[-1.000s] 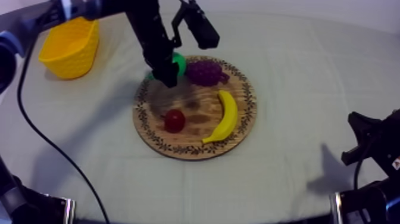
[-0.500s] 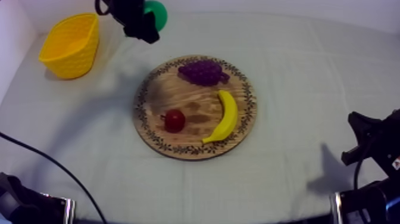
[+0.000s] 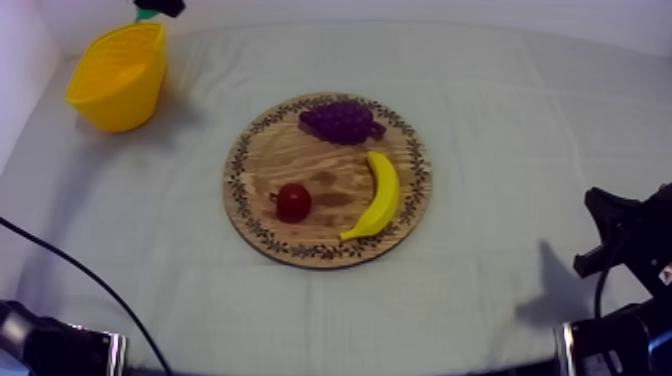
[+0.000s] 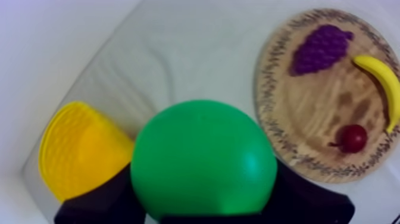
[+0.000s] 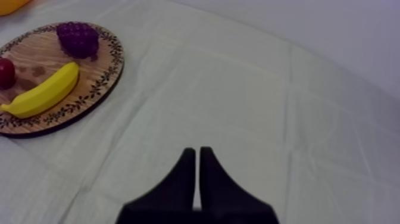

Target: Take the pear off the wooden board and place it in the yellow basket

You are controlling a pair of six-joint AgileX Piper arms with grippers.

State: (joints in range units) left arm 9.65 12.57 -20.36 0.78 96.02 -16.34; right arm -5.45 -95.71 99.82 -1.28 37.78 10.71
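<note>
Looking from above, one yellow basket (image 3: 118, 75) stands far left on the tabletop (image 3: 520, 130), and one wooden board (image 3: 270, 160) holds one bunch of grapes (image 3: 340, 120), one banana (image 3: 375, 195) and one small red fruit (image 3: 293, 202). Left wrist: the left hand (image 4: 202, 201) clamps the one pear (image 4: 203, 158) aloft, seemingly just beside the basket, its fingers (image 4: 98, 202) mostly hidden. Right wrist: the right hand (image 5: 197, 173) is pinched to a narrow wedge, the board partly cut off.

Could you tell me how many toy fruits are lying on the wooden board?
3: bunch of grapes at the board's far edge, banana at right, small red fruit front-left. The left gripper holds the pear.
</note>
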